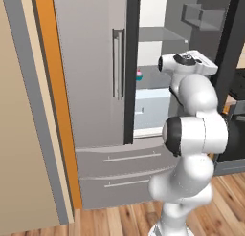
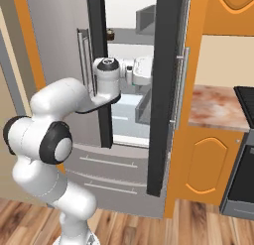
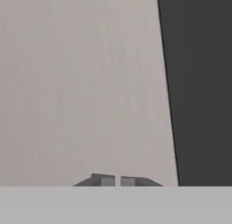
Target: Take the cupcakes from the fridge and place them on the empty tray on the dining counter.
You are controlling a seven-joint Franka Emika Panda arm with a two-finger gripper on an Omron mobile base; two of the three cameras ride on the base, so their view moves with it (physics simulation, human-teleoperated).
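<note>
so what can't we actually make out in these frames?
- Pink cupcake, left base view: tiny, detail unreadable.
- Brown cupcake, right base view: maybe the small dark speck on the fridge shelf; too small to confirm.
- Tool, hand view: tips shut against a plain grey surface; which fridge surface is unclear.
- Middle of the fridge, right base view: partly blocked by the arm.

The fridge (image 1: 95, 87), a tall grey steel French-door unit with vertical bar handles and two drawers below, is seen with its left door shut and its right door swung open. A pink-frosted cupcake (image 1: 139, 75) in a teal wrapper is set upright at the left edge of a grey-white inner shelf, just beside the black centre strip.
</note>
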